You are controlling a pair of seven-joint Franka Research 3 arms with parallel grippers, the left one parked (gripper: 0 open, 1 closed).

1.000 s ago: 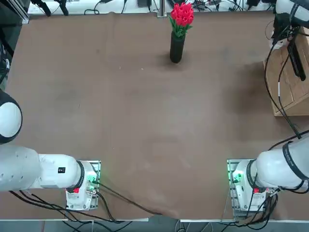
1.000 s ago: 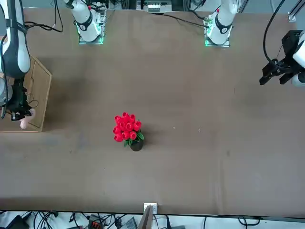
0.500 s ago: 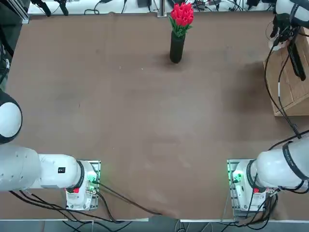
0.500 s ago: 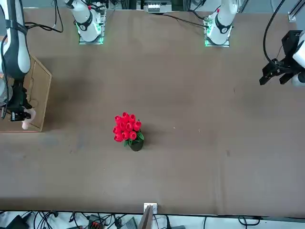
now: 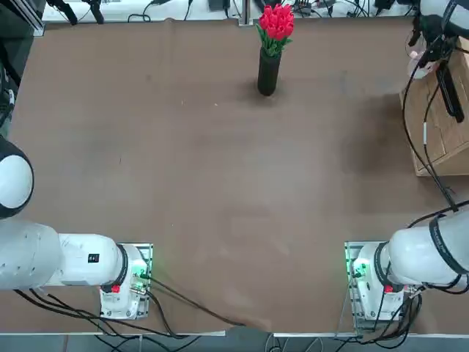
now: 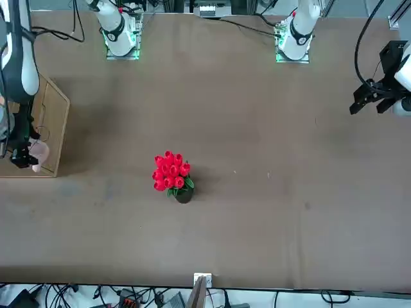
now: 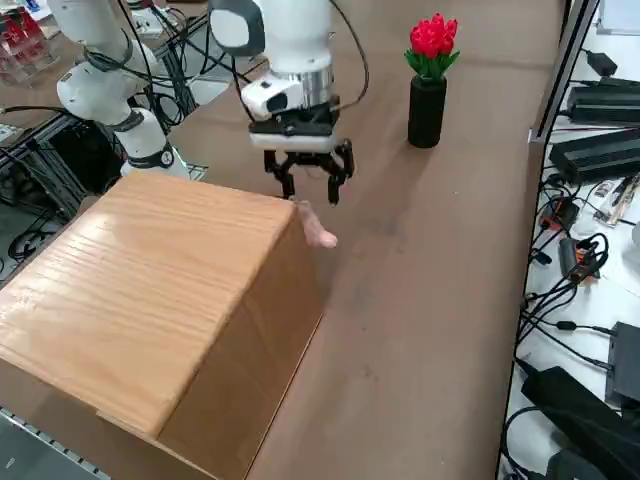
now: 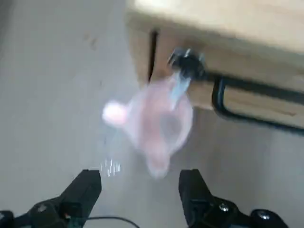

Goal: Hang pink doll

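1. Now the right gripper [image 7: 309, 186] hangs just above the upper far corner of the wooden box [image 7: 150, 290], pointing down.
2. Its two black fingers [image 8: 85, 189] are spread apart, and nothing sits between them.
3. Directly below the gripper, the pink doll [image 7: 318, 232] hangs against the box's side face, near the top edge, clear of the fingers.
4. From the wrist camera, the doll [image 8: 154, 124] looks blurred; a thin loop at its top leads up to a small dark hook [image 8: 187, 60] on the box's side.
5. Beside that hook, a black bar [image 8: 247, 102] runs along the same face of the box.
6. Seen from the front, the doll [image 6: 38, 151] is a pale patch at the box's edge [image 6: 54, 128], touching the gripper's dark outline [image 6: 20, 154].
7. From overhead, the gripper [image 5: 436, 45] is above the box's far corner [image 5: 440, 139], and a bit of pink [image 5: 415, 55] shows next to it.
8. A black vase [image 7: 426, 111] with red tulips [image 7: 432, 36] stands on the brown table [image 7: 420, 300], well apart from the box, toward the table's far edge.
9. Cables [image 7: 575, 250] lie off the table, beyond its edge on the side away from the box.
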